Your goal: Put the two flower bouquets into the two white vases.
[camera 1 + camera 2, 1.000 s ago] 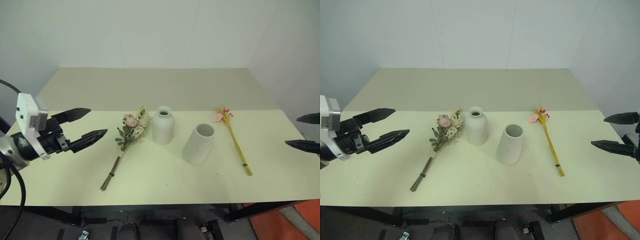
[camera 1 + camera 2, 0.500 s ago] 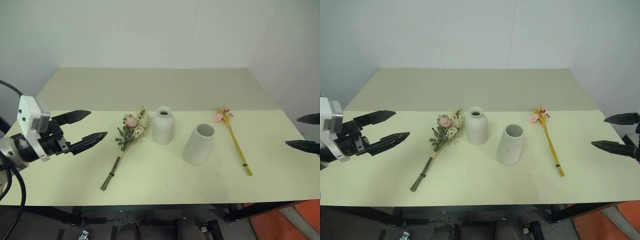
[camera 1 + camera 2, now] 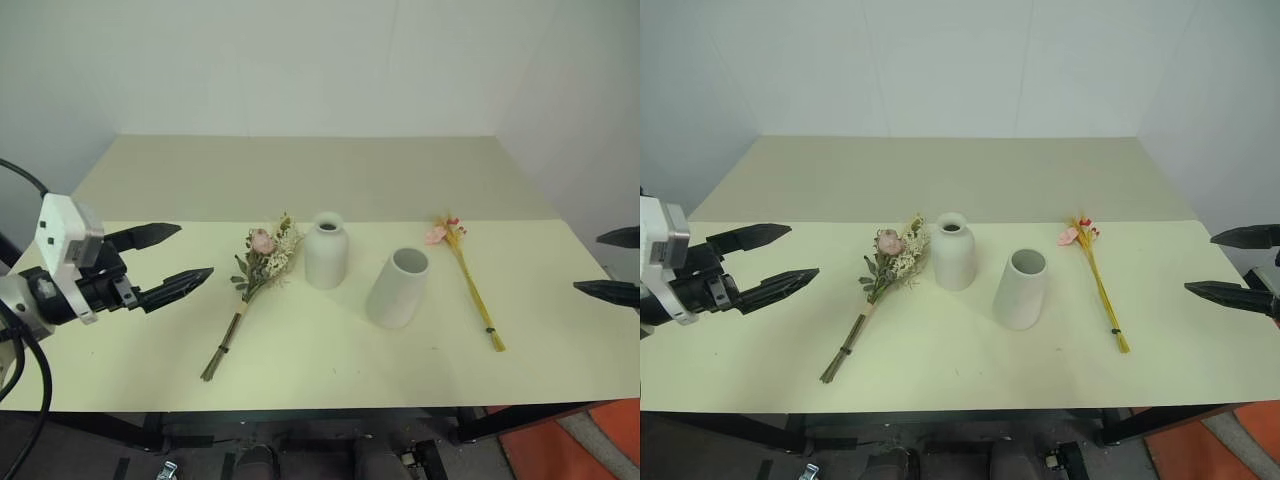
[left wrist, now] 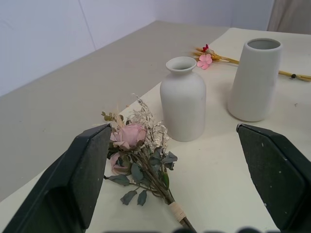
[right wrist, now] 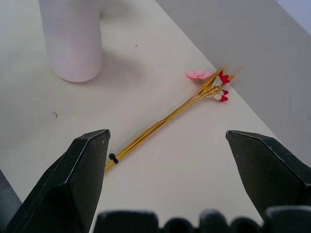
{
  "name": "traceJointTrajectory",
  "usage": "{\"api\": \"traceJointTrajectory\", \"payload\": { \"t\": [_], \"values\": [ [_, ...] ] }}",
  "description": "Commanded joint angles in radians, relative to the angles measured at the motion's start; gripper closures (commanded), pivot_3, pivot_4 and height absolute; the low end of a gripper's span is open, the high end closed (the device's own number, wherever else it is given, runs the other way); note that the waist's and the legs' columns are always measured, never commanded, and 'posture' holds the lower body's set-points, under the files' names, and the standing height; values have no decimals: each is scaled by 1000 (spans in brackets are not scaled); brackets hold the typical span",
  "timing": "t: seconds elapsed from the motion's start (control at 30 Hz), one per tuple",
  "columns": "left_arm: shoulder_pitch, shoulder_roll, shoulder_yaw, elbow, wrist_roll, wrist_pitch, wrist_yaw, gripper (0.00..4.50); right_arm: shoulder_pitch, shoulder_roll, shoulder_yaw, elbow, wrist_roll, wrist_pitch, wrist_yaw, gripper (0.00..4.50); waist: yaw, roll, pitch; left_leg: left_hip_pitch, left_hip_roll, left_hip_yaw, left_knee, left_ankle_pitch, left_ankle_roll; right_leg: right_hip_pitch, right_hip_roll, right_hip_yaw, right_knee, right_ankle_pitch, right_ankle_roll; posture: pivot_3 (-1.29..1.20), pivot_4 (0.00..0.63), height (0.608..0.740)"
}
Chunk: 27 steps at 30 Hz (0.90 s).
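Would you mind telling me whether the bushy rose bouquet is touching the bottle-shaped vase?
Touching, or very nearly. In the left wrist view, the white sprigs of the bushy rose bouquet reach right up to the bottle-shaped vase.

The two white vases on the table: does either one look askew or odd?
No. The wide-mouthed vase stands upright, like the bottle-shaped vase. In the left wrist view it looks tapered, so any seeming lean may be its shape. Both bouquets lie flat on the table; nothing is spilled or broken.
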Motion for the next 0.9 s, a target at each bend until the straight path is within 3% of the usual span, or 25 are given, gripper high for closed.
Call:
{"api": "traceJointTrajectory", "payload": {
  "t": [0.03,0.2,0.33,0.43,0.53,0.9],
  "values": [
    [-6,14,8,-18,20,-13,22,18,-4,-5,-48,-20,17,8,-2,0,0,0,0,0,0,0,0,0,0,0,0,0,0,0,0,0,150,740],
    [8,-11,-50,-182,110,143,315,18,3,-5,-54,-69,33,27,10,0,1,0,0,0,0,0,0,0,0,1,0,0,0,0,0,0,150,740],
    [-35,-34,-102,-281,-23,403,492,18,-40,-18,-21,-183,99,81,6,0,0,0,0,0,0,0,0,0,0,0,0,0,1,0,0,0,150,740],
    [-211,-146,-238,-241,-9,671,700,18,-90,-14,36,-244,145,105,-17,0,6,0,0,2,0,-1,0,0,0,2,0,0,1,0,0,0,150,740],
    [-372,-283,-313,-203,35,893,808,18,-123,-15,80,-263,145,121,-36,0,12,-4,0,1,-3,-4,0,0,0,3,1,-1,0,2,3,0,150,740],
    [-578,-377,-494,78,14,939,956,18,-160,-10,102,-348,193,178,-46,0,20,-5,0,-6,-4,-8,0,0,0,0,1,-2,-1,4,10,0,150,740]
  ]
}}
